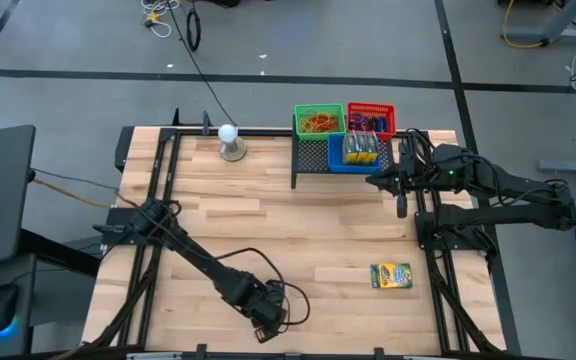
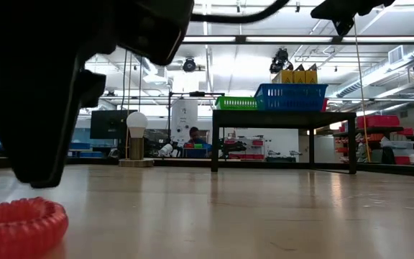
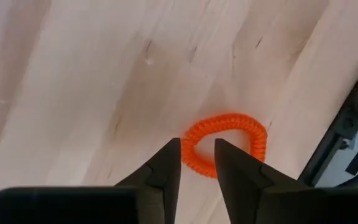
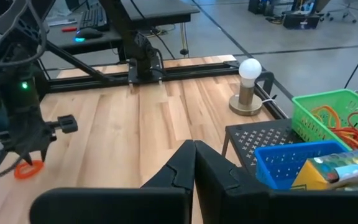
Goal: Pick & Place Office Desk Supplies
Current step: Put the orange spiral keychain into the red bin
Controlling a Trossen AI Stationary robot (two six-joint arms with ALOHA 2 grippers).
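Note:
An orange-red coiled loop (image 3: 229, 140) lies flat on the wooden table near its front edge, also seen in the low view (image 2: 16, 224). My left gripper (image 3: 197, 149) hovers just above it, pointing steeply down, open by a narrow gap with one side of the loop's ring showing between the fingertips. The low view shows it clear of the loop. A green and yellow crayon box (image 1: 391, 275) lies flat at the front right. My right gripper (image 4: 194, 148) is shut and held high beside the rack at the far right (image 1: 376, 182).
A black mesh rack (image 1: 313, 158) at the far edge carries a green bin (image 1: 320, 120) of rubber bands, a red bin (image 1: 371, 117) and a blue bin (image 1: 358, 152) with crayon boxes. A white light bulb on a round stand (image 1: 230, 138) sits left of it. Bare wood lies mid-table.

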